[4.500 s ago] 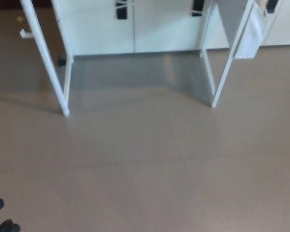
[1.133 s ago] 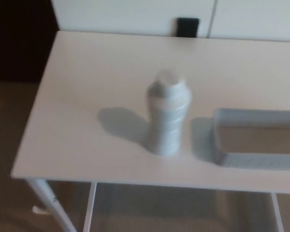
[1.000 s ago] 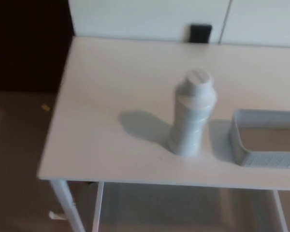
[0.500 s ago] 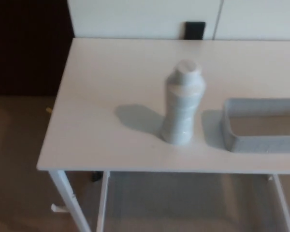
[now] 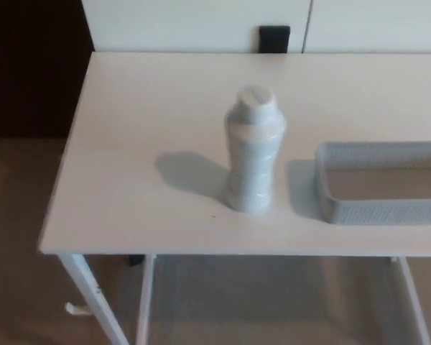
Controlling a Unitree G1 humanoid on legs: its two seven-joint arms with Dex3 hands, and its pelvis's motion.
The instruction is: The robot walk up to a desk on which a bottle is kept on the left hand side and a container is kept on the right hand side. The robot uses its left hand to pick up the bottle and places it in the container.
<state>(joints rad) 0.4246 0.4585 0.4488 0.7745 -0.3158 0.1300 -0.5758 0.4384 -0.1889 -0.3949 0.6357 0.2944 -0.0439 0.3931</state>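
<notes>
A white ribbed bottle (image 5: 253,151) with a white cap stands upright on the white desk (image 5: 129,180), near the desk's front edge. To its right lies a shallow grey mesh container (image 5: 330,194), cut off by the picture's right edge; a small gap separates it from the bottle. The part of its inside that shows holds nothing. Neither of my hands shows in the head view.
The desk's left edge and front edge are in view, with white legs (image 5: 93,298) below. Brown floor (image 5: 14,237) lies to the left. Behind the desk stand white cabinet doors with a black handle (image 5: 274,39), and a dark area at the far left.
The whole picture has shifted as the camera moved: several seconds ago only floor and desk legs showed, now the desk top. In the last second the view swayed sideways. Bottle and container stay put.
</notes>
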